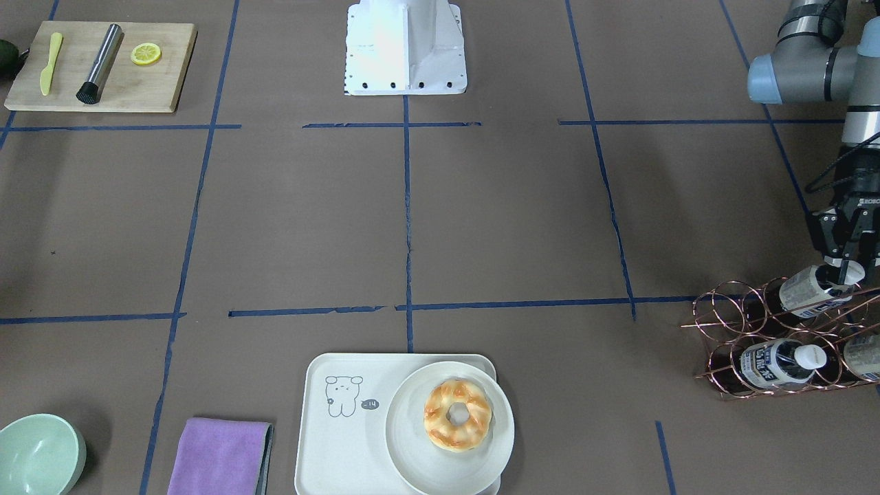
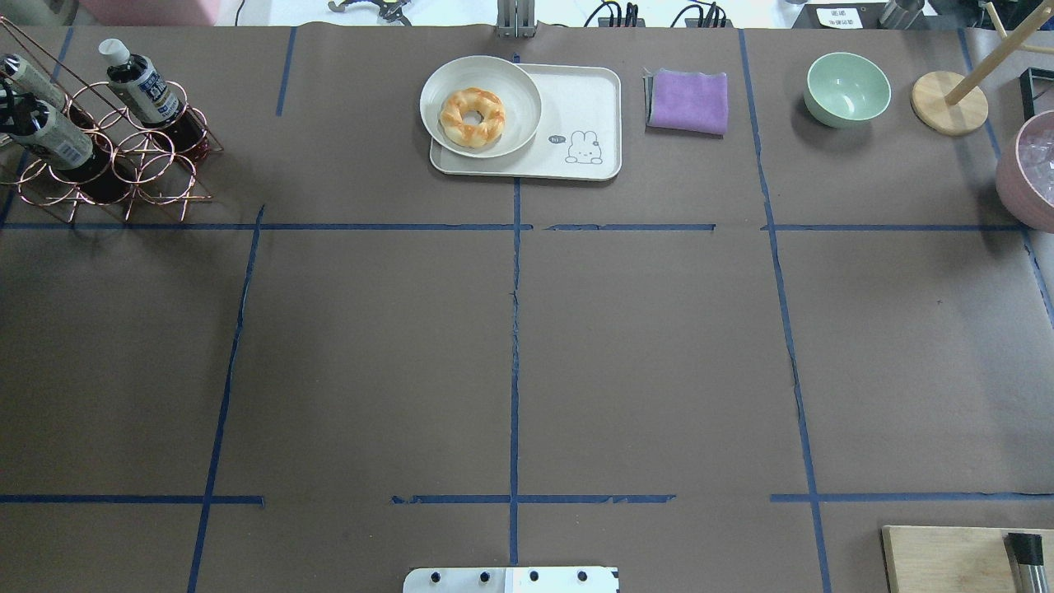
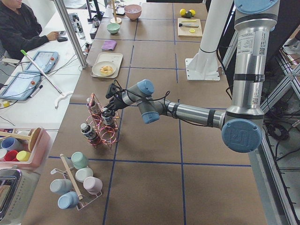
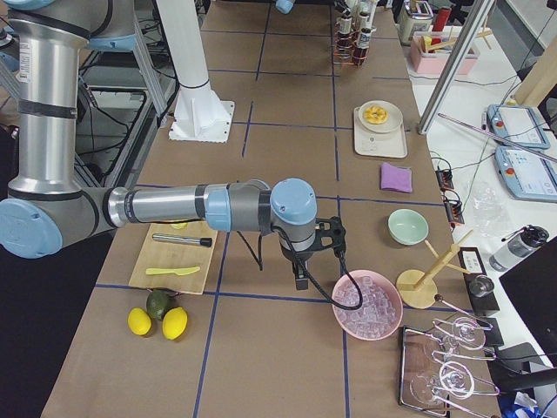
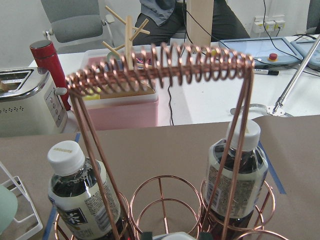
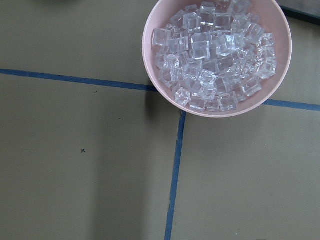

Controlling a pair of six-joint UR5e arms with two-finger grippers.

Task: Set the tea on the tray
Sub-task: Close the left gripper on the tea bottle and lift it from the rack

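Three tea bottles lean in a copper wire rack [image 1: 715, 323] at the table's far left corner. My left gripper [image 1: 844, 269] is shut on the white cap of the tea [image 1: 811, 290] nearest the robot, which still rests in its ring. In the left wrist view that cap shows between my fingertips [image 5: 148, 234], with two other bottles [image 5: 80, 200] [image 5: 237, 175] behind it. The cream tray [image 1: 344, 440] lies at the far middle and carries a white plate [image 1: 402, 426] with a doughnut [image 1: 458, 414]. My right gripper [image 4: 300, 277] hovers by a pink ice bowl [image 6: 217, 55]; it is open.
A purple cloth [image 1: 220, 457] and a green bowl [image 1: 38, 454] lie beside the tray. A wooden cutting board [image 1: 103, 65] with a muddler, a knife and a lemon slice sits near the robot's right. A person [image 3: 18, 28] sits beyond the table's far edge.
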